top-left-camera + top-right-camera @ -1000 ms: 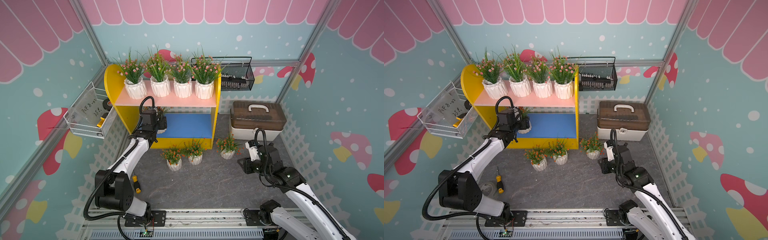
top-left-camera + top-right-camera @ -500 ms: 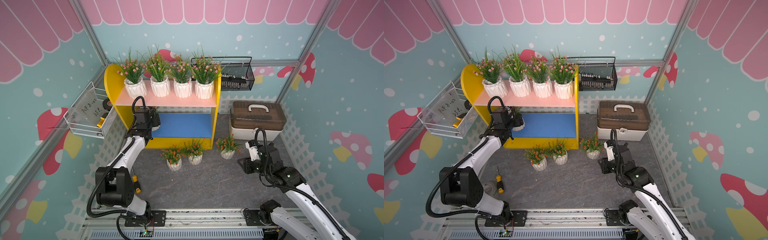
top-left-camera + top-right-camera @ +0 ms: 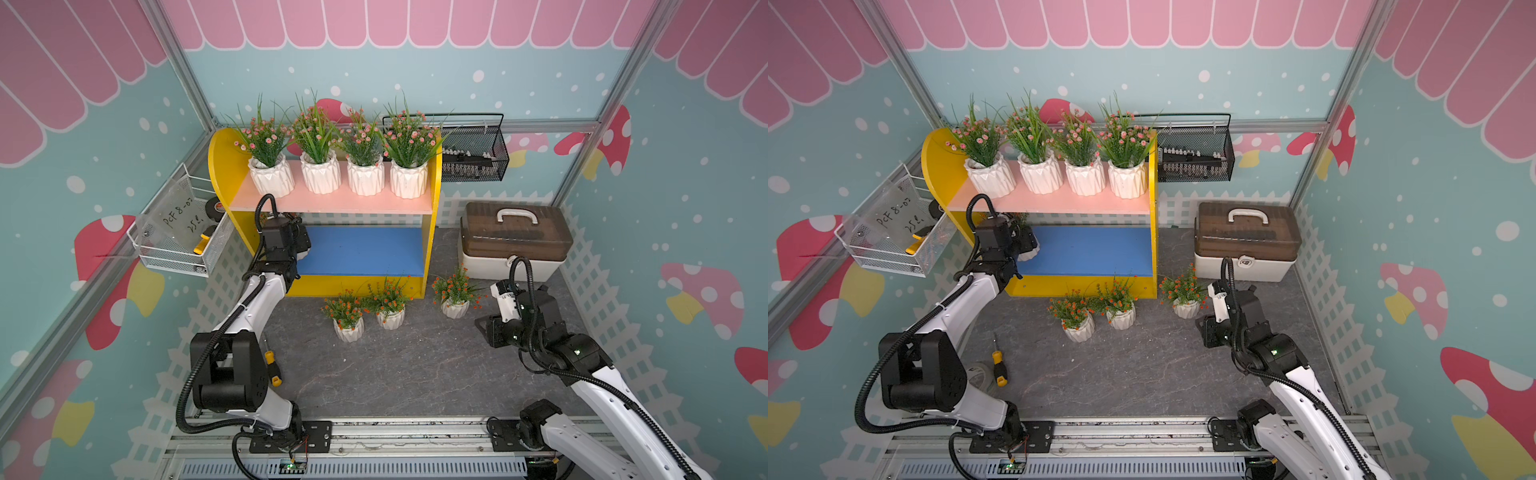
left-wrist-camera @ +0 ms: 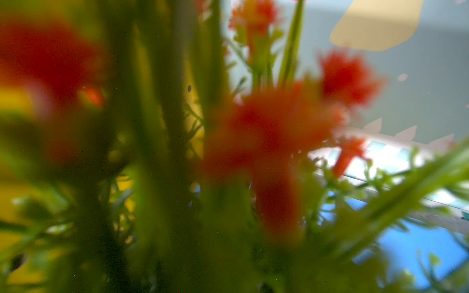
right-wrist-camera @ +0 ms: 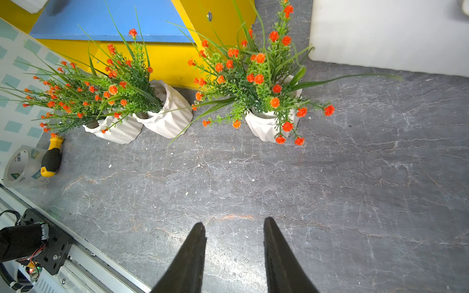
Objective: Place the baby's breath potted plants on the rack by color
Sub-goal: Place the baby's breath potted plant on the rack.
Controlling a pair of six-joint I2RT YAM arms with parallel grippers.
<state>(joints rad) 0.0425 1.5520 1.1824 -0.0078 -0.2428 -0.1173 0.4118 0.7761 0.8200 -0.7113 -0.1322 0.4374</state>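
Jaws of left gripper (image 3: 1022, 242) clasp orange plant (image 4: 269, 126)

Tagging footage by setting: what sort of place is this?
Probably a staged robot test cell dressed like a toy flower shop: mushroom wallpaper, aluminium frame rails, and a yellow rack holding potted plants.

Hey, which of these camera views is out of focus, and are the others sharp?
Left wrist view: badly out of focus, the orange-red plant sits right against the lens, its stems and blossoms smeared. Right wrist view: sharp, with the cracks in the grey floor crisp. Both top views: sharp, evenly lit, no strong glare.
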